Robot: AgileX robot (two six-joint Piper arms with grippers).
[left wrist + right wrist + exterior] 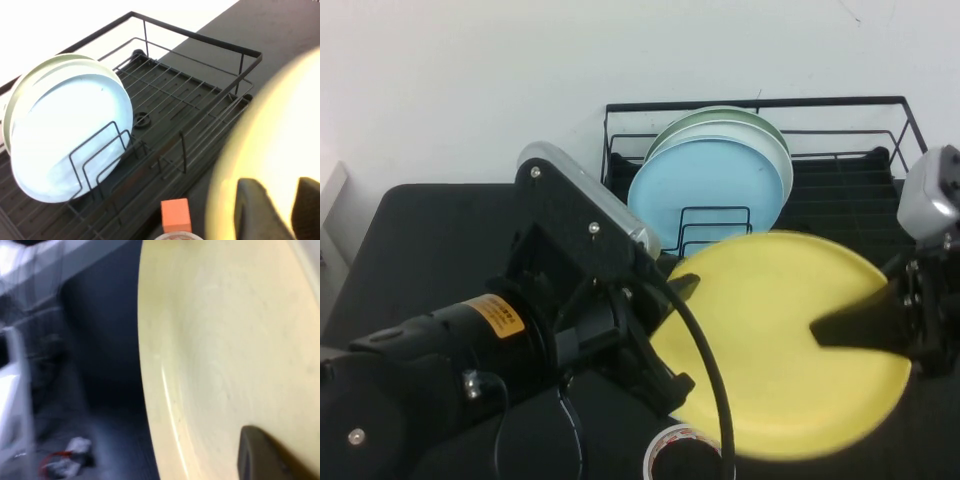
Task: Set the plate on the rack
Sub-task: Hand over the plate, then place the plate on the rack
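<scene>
Fingers (855, 325) of your right gripper (880, 322) are clamping the yellow plate (780, 350) at its right rim, and your left gripper (672, 300) has let go of its left edge. You are holding the plate nearly upright, in front of the rack (840, 190). The rack lies just behind it, so the plate needs slotting in beside the blue plate (705, 195).

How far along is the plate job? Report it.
Done: the yellow plate is lifted, gripped at its right rim by the right end effector. In hand: carrying it before the rack. Left: slot it near the light blue plate.
</scene>
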